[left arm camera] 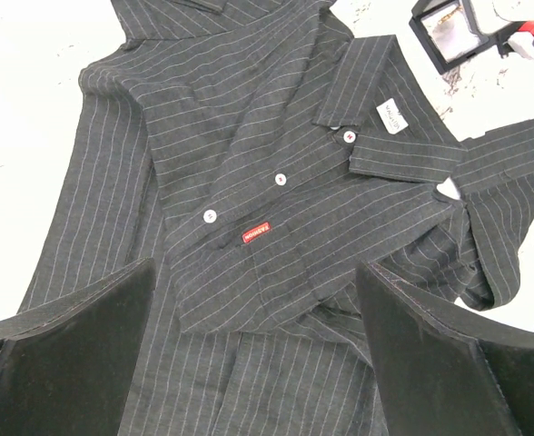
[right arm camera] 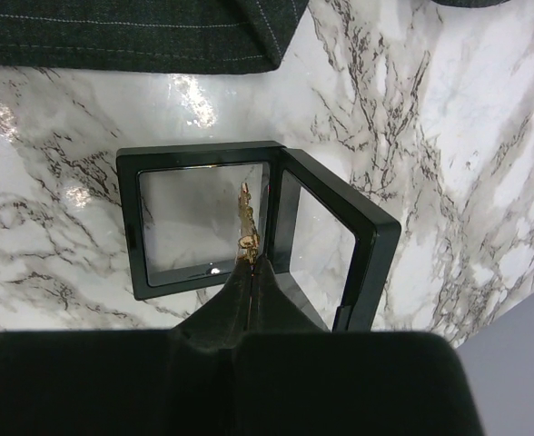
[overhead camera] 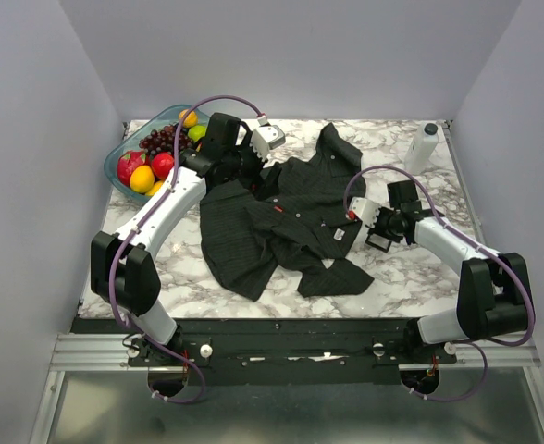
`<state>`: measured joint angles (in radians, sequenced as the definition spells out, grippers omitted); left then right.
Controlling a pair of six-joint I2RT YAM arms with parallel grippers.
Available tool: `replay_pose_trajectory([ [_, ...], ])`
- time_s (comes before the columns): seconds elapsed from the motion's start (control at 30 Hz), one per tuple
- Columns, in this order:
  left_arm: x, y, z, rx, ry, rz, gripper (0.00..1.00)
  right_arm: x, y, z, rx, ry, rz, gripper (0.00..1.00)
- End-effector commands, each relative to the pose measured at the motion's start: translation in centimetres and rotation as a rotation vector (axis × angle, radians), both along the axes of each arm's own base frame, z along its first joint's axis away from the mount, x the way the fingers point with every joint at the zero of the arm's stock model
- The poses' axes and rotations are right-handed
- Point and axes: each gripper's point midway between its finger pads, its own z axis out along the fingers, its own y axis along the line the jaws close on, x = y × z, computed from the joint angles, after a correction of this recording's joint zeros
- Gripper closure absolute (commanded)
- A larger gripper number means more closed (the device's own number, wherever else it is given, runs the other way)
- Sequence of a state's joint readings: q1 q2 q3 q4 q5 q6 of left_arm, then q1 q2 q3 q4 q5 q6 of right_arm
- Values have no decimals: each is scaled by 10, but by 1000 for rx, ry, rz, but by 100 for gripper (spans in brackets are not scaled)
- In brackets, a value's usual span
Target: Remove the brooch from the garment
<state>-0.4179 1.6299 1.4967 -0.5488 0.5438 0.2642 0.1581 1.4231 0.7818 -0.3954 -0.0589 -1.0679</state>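
The black pinstriped shirt point(overhead camera: 272, 222) lies spread across the middle of the marble table; it fills the left wrist view point(left arm camera: 276, 254), with white buttons, a red tag and a white label. My left gripper point(left arm camera: 258, 363) hovers open over the shirt's front, holding nothing. My right gripper point(right arm camera: 252, 263) is shut on the small gold brooch point(right arm camera: 247, 222), which sticks out from the fingertips above an open black frame case point(right arm camera: 203, 154) on the table right of the shirt. In the top view the right gripper point(overhead camera: 376, 229) sits over that case.
A clear blue bowl of fruit point(overhead camera: 156, 153) stands at the back left. A white bottle point(overhead camera: 422, 148) stands at the back right. The open black case point(overhead camera: 383, 242) lies by the shirt's right edge. The case also shows in the left wrist view point(left arm camera: 449, 32).
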Motion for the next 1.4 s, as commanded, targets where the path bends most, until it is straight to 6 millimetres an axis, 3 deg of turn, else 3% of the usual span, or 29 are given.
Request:
replay_pose_trajectory([
  [0.0, -4, -2, 8, -34, 6, -17, 1, 7, -3, 11, -24, -54, -2, 100],
  [0.27, -4, -3, 7, -38, 16, -20, 1, 3, -1, 14, -8, -30, -6, 100],
  [0.77, -7, -3, 4, -42, 29, -24, 1, 25, -4, 14, -48, -86, 2, 99],
  [1.1, -6, -4, 1, -38, 34, -24, 1, 16, -6, 3, -61, -50, 14, 87],
  [1.37, -3, -6, 0, -41, 39, -28, 1, 1, -8, 5, -61, -19, 6, 84],
])
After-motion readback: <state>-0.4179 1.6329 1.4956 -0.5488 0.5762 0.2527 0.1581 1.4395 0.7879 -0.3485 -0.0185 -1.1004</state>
